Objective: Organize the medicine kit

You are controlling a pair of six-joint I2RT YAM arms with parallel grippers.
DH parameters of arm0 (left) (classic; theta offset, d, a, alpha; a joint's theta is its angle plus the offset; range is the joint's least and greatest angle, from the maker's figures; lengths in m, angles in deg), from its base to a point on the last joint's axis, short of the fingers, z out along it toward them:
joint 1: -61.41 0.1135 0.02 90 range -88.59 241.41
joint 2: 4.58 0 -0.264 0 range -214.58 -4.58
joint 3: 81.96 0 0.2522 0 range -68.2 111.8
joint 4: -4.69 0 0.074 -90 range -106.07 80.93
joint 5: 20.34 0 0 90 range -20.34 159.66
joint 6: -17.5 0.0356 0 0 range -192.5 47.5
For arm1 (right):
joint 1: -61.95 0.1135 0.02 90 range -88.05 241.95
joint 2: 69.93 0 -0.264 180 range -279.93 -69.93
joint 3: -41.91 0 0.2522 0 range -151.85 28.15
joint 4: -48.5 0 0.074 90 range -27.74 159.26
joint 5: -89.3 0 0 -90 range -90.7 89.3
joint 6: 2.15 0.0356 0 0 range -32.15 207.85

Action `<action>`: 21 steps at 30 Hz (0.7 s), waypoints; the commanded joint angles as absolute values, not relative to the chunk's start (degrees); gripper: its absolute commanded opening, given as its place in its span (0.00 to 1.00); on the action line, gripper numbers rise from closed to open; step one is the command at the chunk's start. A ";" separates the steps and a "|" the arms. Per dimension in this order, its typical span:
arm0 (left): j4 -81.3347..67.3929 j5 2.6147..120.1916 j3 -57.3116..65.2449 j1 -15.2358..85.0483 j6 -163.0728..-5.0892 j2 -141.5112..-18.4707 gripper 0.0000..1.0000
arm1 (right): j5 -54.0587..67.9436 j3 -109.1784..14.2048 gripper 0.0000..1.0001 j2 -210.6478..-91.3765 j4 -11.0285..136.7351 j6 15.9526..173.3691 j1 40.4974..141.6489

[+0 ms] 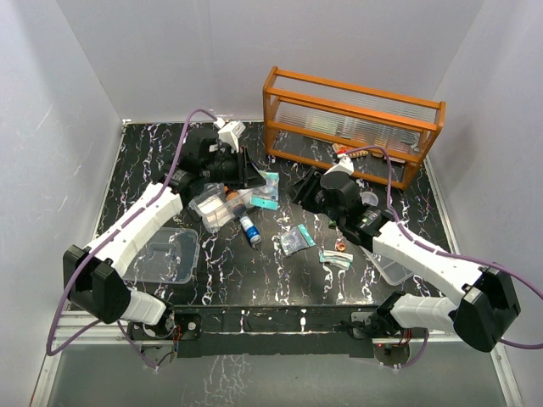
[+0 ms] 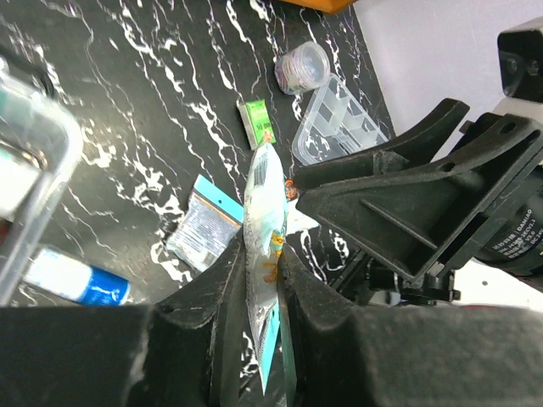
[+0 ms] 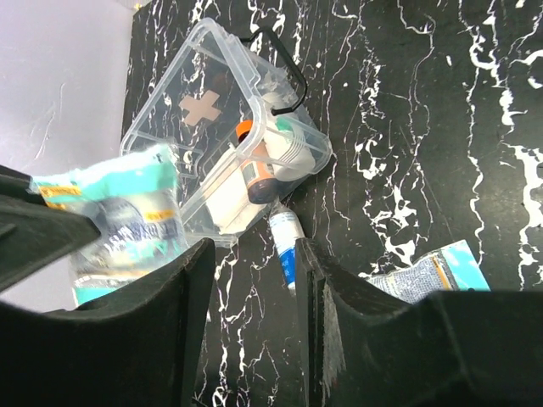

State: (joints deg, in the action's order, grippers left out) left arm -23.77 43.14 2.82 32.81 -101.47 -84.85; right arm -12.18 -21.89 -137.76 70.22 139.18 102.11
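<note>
My left gripper [image 2: 263, 259] is pinched shut on a floppy teal sachet [image 2: 261, 199], gripping it near one end. My right gripper [image 3: 253, 254] is close by, its fingers apart with nothing between them. The medicine kit [image 3: 216, 80] sits on the table below us, already crowded. Risks as I judge them: the sachet slips or folds against the kit's rim, the arms bump, or the blue tube [image 3: 286, 242] beside the kit gets knocked.

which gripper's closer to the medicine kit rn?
Left. The left gripper, shut on a packet, sits just past the medicine kit's far-right corner. The right gripper is farther right, beyond that packet, with its jaws open.
</note>
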 commanded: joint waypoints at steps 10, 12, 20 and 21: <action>-46.65 55.26 18.34 43.24 -70.28 -88.66 0.12 | -15.29 -20.90 0.41 -133.29 72.80 137.33 102.30; -47.70 54.96 19.01 46.19 -70.13 -89.59 0.13 | -15.38 -20.01 0.41 -132.58 72.53 137.99 102.30; -49.50 57.05 17.57 50.02 -69.07 -93.02 0.12 | -15.12 -18.91 0.41 -132.28 72.50 138.19 102.34; -48.69 56.94 16.67 50.06 -68.02 -93.07 0.11 | -15.16 -19.02 0.41 -132.36 72.58 138.14 102.26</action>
State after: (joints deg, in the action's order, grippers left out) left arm -48.21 56.58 18.19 50.12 -71.38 -93.82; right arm -14.13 -18.57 -133.39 74.42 137.93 102.11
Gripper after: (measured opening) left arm 0.170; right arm 0.414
